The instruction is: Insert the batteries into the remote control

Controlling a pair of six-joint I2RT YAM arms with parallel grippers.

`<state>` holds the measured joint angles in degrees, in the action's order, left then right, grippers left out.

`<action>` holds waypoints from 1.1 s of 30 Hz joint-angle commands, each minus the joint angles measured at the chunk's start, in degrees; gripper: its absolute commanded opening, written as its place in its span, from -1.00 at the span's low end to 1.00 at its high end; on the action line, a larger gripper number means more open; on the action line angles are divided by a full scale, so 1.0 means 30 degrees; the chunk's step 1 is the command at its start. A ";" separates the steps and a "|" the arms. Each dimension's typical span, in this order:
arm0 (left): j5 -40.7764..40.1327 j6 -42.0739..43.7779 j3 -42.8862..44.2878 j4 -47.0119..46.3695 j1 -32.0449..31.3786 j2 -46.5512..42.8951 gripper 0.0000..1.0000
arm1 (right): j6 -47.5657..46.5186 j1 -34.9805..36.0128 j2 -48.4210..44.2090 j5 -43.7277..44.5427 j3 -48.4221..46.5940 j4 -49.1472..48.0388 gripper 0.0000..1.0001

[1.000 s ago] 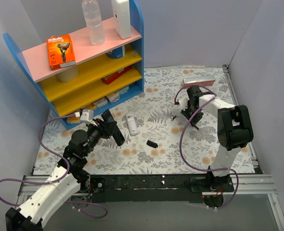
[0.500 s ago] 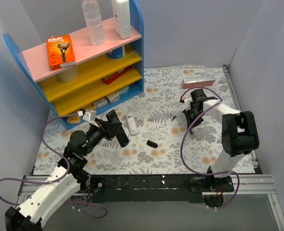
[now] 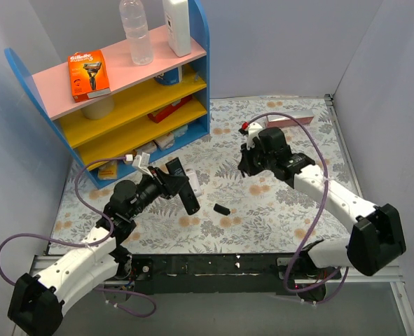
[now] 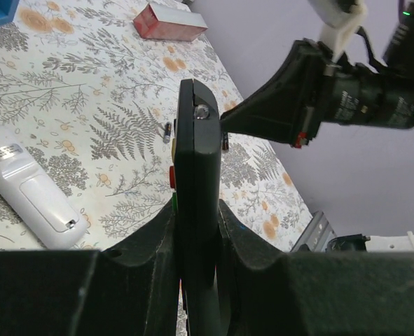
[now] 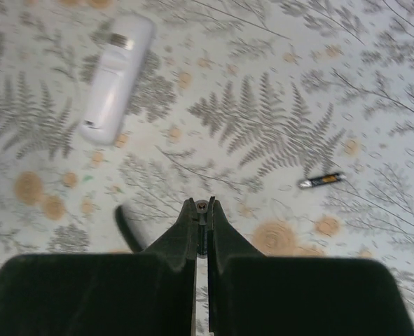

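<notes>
top: left gripper (image 3: pixel 170 183) clamped black remote control (image 3: pixel 188 194); right gripper (image 3: pixel 244 166) apart to its right | left wrist: remote edge-on between jaws, white remote (image 4: pixel 31 190) to their left | right wrist: jaws pinched battery (image 5: pixel 202 208); second battery (image 5: pixel 320 180) ahead-right on tablecloth (image 5: pixel 375 84)

My left arm (image 3: pixel 80 255) reaches from the lower left toward frame centre, left pincer (image 3: pixel 177 183) clamped on the remote (image 3: pixel 189 201). My right arm (image 3: pixel 326 192) bends in from the lower right, right pincer (image 3: pixel 242 168) pinched on 1 battery (image 5: pixel 202 206).

Even diffuse light; rt wrist view blurred.
</notes>
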<state>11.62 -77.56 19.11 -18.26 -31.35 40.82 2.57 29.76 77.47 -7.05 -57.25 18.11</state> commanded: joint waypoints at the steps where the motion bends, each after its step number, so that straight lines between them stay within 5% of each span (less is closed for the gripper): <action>1: 0.0463 -0.2064 0.0806 -0.2523 -0.0066 0.1099 -1.00 | 0.3587 0.2235 -0.2088 0.0648 0.0832 -0.3659 -0.97; 14: 0.0346 -0.4615 0.1333 -0.7767 -0.0037 0.4586 -1.00 | 0.6146 0.8329 -0.4554 0.4163 0.1741 -0.7999 -0.97; 33: 0.0990 -0.5788 0.1392 -1.1138 -0.0066 0.5963 -1.00 | 0.5619 1.0354 -0.4203 0.4693 0.1272 -0.7765 -0.97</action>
<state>13.13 -94.30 21.10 -46.68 -31.35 58.22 19.59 59.96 64.77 5.85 -51.72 -2.79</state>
